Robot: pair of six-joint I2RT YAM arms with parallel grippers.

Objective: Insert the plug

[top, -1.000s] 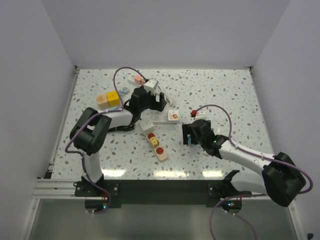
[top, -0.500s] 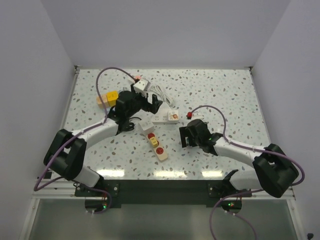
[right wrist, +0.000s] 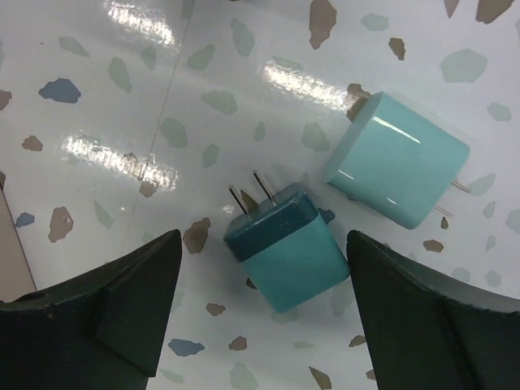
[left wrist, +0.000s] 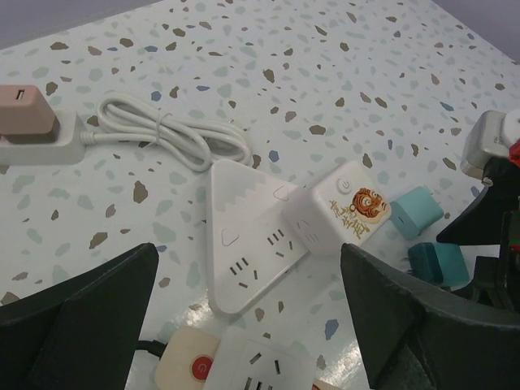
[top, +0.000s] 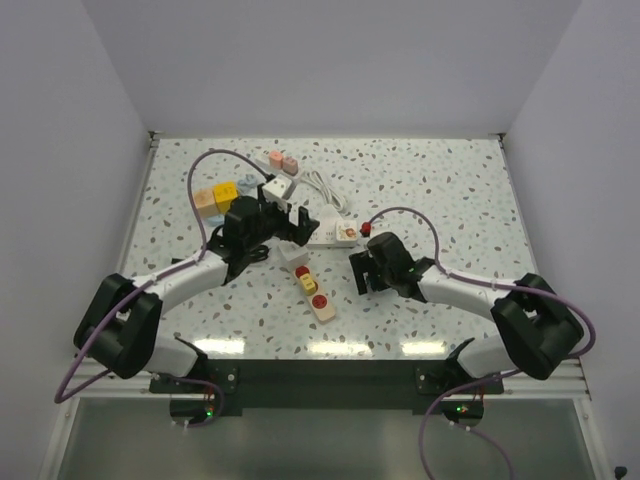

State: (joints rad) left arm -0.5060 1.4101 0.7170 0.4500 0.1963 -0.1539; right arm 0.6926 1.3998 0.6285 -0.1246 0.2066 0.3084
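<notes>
A two-tone teal plug (right wrist: pixel 284 248) lies flat on the table, prongs pointing up-left, between the wide-apart fingers of my right gripper (right wrist: pixel 262 237), which is open and not touching it. A lighter teal plug (right wrist: pixel 398 171) lies just beyond. My left gripper (left wrist: pixel 248 252) is open above a white triangular power strip (left wrist: pixel 244 244) with free sockets. A white cube adapter with a tiger sticker (left wrist: pixel 341 215) sits in the strip's end. From above, the left gripper (top: pixel 275 222) and right gripper (top: pixel 366 270) flank the strip (top: pixel 322 236).
A cream power strip with red buttons (top: pixel 311 288) lies in front of the white one. A coiled white cable (left wrist: pixel 171 134) runs to a strip with a pink plug (left wrist: pixel 24 114). Yellow and tan cubes (top: pixel 216 196) sit at back left.
My left arm has swung up and left and its jaws opened wider. The right gripper slid left over the teal plugs and its jaws narrowed slightly.
</notes>
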